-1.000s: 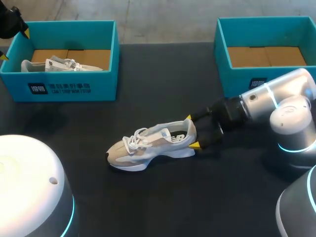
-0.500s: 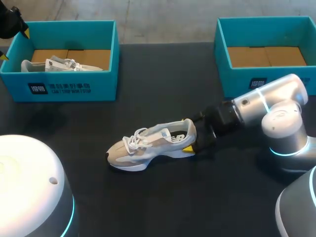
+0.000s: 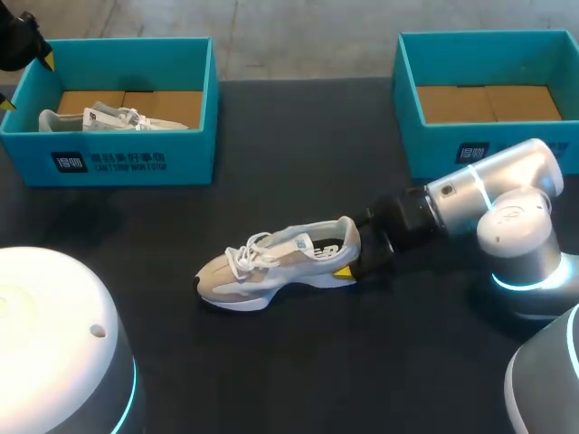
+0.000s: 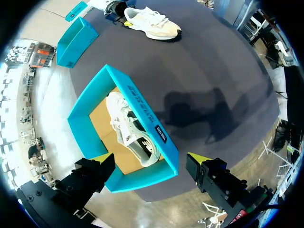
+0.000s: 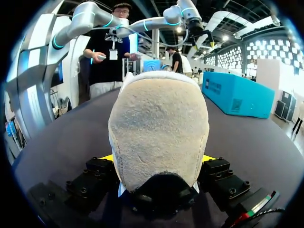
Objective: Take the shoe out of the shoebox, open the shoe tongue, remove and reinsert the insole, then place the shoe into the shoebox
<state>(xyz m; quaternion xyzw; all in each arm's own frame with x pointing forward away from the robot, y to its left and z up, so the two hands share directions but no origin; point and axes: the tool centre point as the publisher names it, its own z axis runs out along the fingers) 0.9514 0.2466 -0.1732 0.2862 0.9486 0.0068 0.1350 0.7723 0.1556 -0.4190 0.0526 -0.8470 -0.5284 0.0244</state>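
A beige and white shoe lies on its sole in the middle of the black table, toe pointing left. My right gripper sits at its heel, one yellow tip against the near side. In the right wrist view the suede heel fills the space between the fingers of that gripper, and only slivers of yellow show beside it; it has closed on the heel from both sides. My left gripper hangs open high above the left shoebox, holding nothing. That box holds a second shoe.
A second teal shoebox stands at the back right with only its cardboard floor showing. My right arm reaches in over the table from the right edge. Dark table surface lies between the two boxes.
My right gripper has slid left until its fingers came astride the shoe's heel, and they have closed on it. The shoe and my left arm have kept still.
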